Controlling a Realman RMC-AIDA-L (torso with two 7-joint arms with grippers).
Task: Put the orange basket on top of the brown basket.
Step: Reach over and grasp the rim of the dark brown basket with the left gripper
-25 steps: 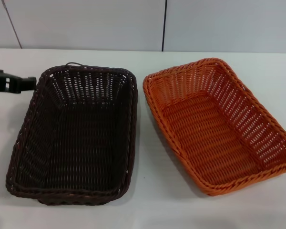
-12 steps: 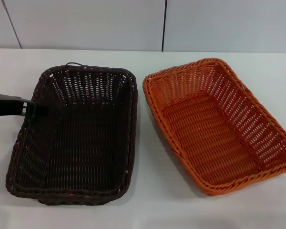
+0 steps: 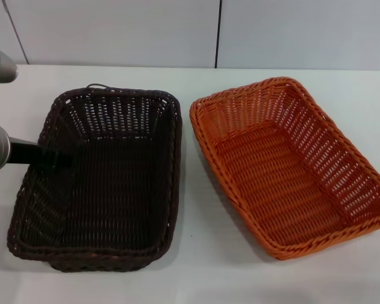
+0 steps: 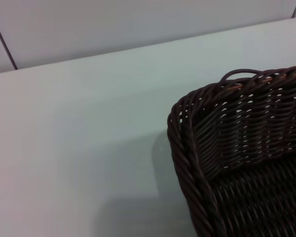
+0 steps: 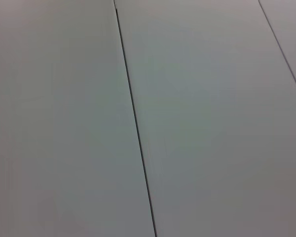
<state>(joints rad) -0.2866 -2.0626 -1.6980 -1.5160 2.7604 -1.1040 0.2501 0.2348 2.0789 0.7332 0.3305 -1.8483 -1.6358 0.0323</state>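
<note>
- Head view: my left gripper reaches over the brown basket's left rim; its grasp I cannot tell.
- Orange basket, woven, rectangular, sits beside it on the white table, apart.

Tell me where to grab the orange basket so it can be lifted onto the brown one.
Probably best by the braided rim of the orange basket, on its long right side or a short end, coming from above. The sloping openwork walls flare outward, so the rim is the firmest edge. The side facing the brown basket leaves little room. The left gripper is at the brown basket's left rim.
</note>
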